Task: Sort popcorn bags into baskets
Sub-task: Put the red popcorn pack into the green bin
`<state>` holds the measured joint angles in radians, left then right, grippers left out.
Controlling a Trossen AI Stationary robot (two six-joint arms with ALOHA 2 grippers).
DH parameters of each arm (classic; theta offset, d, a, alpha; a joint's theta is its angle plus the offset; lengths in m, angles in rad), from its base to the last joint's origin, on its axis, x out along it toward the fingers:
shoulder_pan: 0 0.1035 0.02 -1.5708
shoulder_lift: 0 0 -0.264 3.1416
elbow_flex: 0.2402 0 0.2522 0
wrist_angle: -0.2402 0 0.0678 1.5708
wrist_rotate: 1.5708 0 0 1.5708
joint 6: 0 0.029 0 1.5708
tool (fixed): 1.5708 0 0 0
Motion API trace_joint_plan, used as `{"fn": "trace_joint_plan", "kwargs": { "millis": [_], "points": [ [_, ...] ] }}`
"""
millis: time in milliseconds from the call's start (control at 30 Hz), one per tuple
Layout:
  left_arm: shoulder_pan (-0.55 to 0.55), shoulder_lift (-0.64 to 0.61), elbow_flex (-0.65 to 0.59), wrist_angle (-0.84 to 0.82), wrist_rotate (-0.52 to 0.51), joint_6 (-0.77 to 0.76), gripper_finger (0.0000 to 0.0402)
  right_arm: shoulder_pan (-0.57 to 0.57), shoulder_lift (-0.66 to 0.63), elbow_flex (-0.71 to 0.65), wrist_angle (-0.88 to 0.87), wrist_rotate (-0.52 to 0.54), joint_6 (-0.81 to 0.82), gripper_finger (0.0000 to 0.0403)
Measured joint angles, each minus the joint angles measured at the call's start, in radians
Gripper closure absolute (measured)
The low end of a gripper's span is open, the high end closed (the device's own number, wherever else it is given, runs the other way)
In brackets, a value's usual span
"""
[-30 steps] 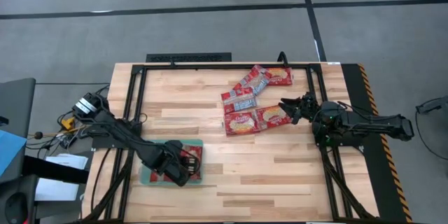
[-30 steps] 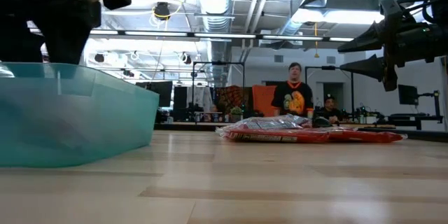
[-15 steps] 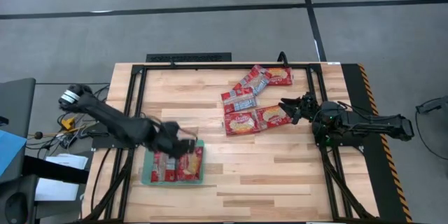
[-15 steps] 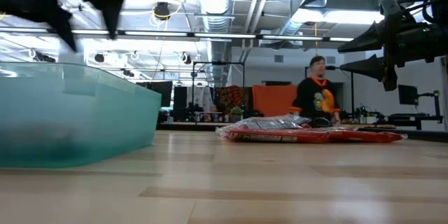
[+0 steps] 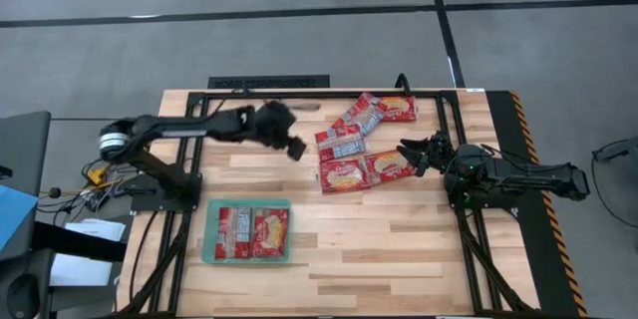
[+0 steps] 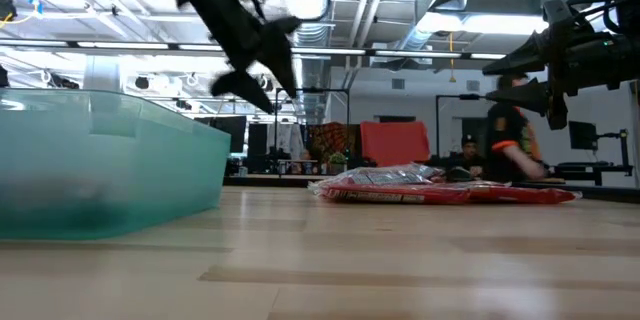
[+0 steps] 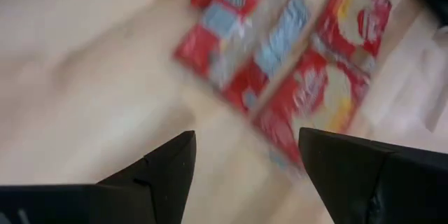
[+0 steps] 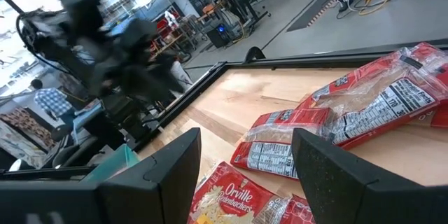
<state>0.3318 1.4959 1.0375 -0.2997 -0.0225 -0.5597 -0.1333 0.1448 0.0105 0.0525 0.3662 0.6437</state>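
- Red Orville popcorn bags [image 5: 351,150] lie clustered and partly overlapping on the far right of the wooden table [image 5: 399,239]; 2 more already lie flat in the teal basket [image 5: 209,244].
- Flat, crinkly film packets: probably light, limp and slippery, so an exposed edge or corner of the nearest bag looks the best hold, not the flat face.
- Left gripper [image 5: 286,140] hangs above the table just beside the cluster, fingers parted and empty.
- Right gripper [image 5: 411,153] waits at the cluster's other side, fingers apart, holding nothing.
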Motion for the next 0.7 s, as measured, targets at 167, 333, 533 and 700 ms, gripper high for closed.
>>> {"fn": "trace_joint_plan", "kwargs": {
  "millis": [167, 333, 533, 700],
  "points": [
    [0.11, 0.176, 0.097, 0.078, 0.14, 0.214, 0.0162, 0.0, 0.0, 0.0, 0.0, 0.001, 0.003, 0.0154],
    [0.125, 0.356, 0.312, 0.004, 0.175, 0.43, 0.0162, 0.0, 0.0, 0.0, 0.0, 0.001, 0.003, 0.0154],
    [0.131, 0.562, 0.581, -0.176, 0.176, 0.6, 0.0162, 0.0, 0.0, 0.0, 0.0, 0.003, 0.003, 0.0154],
    [0.131, 0.687, 0.743, -0.271, 0.212, 0.656, 0.0162, 0.0, 0.0, 0.0, 0.0, 0.003, 0.003, 0.0154]
  ]
}}
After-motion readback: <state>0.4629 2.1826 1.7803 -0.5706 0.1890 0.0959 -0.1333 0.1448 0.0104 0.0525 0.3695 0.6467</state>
